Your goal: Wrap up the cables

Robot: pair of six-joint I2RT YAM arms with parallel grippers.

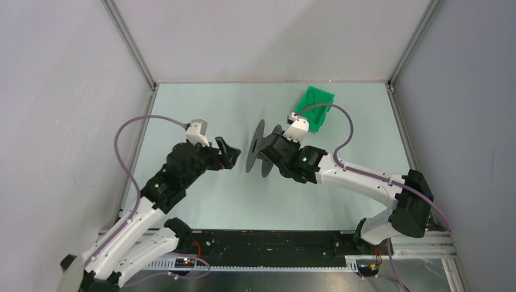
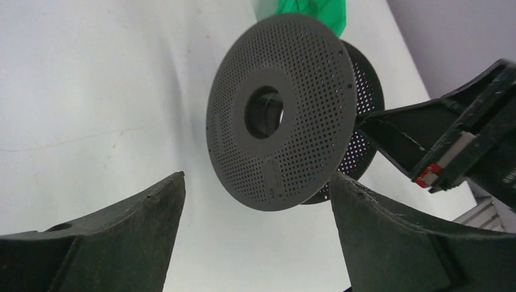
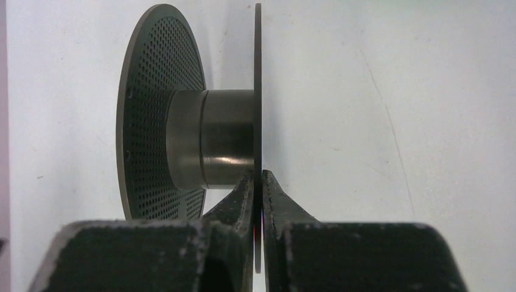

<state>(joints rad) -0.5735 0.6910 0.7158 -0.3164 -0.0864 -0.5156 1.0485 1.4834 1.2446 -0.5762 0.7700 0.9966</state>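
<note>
right hand [image 3: 258,182] clamps one flange of the perforated reel [image 2: 292,73], left hand [image 2: 257,177] gapes wide and empty just in front of it. hub [image 3: 213,140] looks bare, so zero wrapping done imo. can't spot the thin cable, maybe in the green bin [image 1: 316,106] behind the reel.

A pale mint-green tabletop [image 1: 201,103] fills the middle of the top view, evenly lit, with only soft shadows. Plain light-grey panels close it in: a back wall [image 1: 268,36] at the top, a left wall [image 1: 61,121] and a right wall [image 1: 468,121]. Aluminium struts [image 1: 131,42] slant down from the upper corners. A black rail [image 1: 274,240] crosses the bottom.
</note>
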